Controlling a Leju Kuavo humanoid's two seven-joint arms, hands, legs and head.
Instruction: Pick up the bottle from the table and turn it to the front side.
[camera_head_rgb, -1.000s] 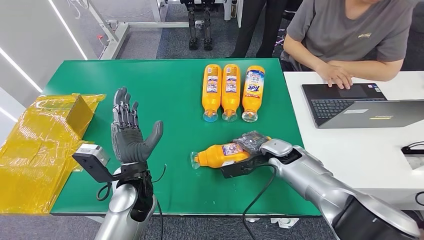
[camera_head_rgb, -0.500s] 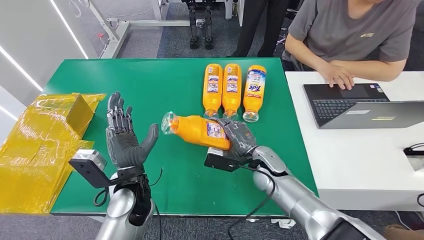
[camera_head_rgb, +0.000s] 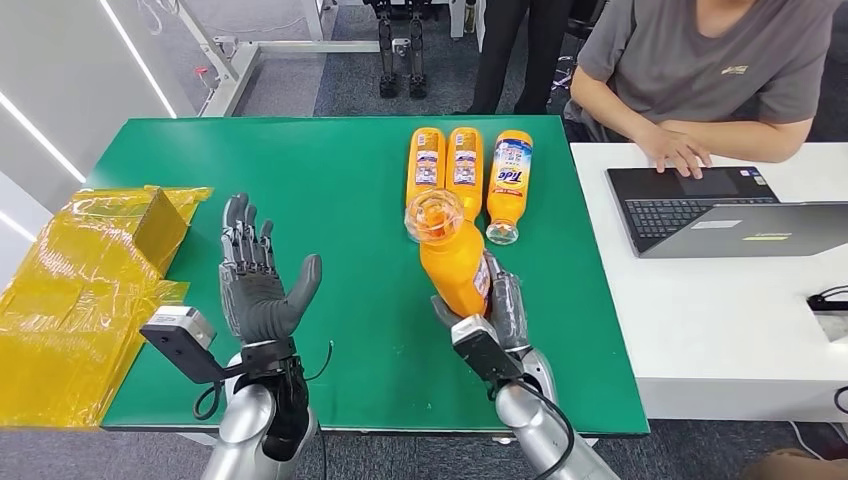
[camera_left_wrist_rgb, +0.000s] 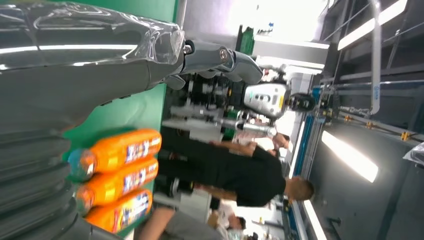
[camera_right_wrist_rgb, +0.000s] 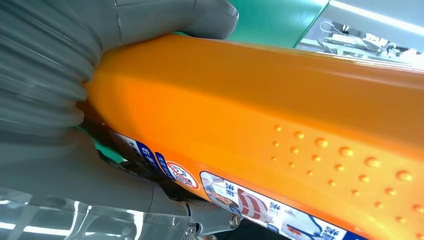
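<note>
Nearest me, my right hand (camera_head_rgb: 497, 300) grips the lower body of the orange bottle (camera_head_rgb: 452, 255) and holds it up off the green table (camera_head_rgb: 340, 170), cap end raised toward the camera. In the right wrist view the thumb (camera_right_wrist_rgb: 165, 20) presses on the bottle's plain orange side, with the printed label (camera_right_wrist_rgb: 240, 200) running along one edge of the bottle, next to the dotted grip bumps. My left hand (camera_head_rgb: 258, 280) stands upright above the near left part of the table, palm facing the bottle, fingers spread and holding nothing. At the table's left edge lies a box wrapped in yellow film (camera_head_rgb: 85, 270). Farther back, three more orange bottles (camera_head_rgb: 463, 180) lie side by side, caps toward me; the held bottle's cap overlaps the near ends of two of them. Beyond the table's right end, a seated person (camera_head_rgb: 700, 70) rests a hand beside a laptop (camera_head_rgb: 720, 210) on a white desk (camera_head_rgb: 720, 300)
</note>
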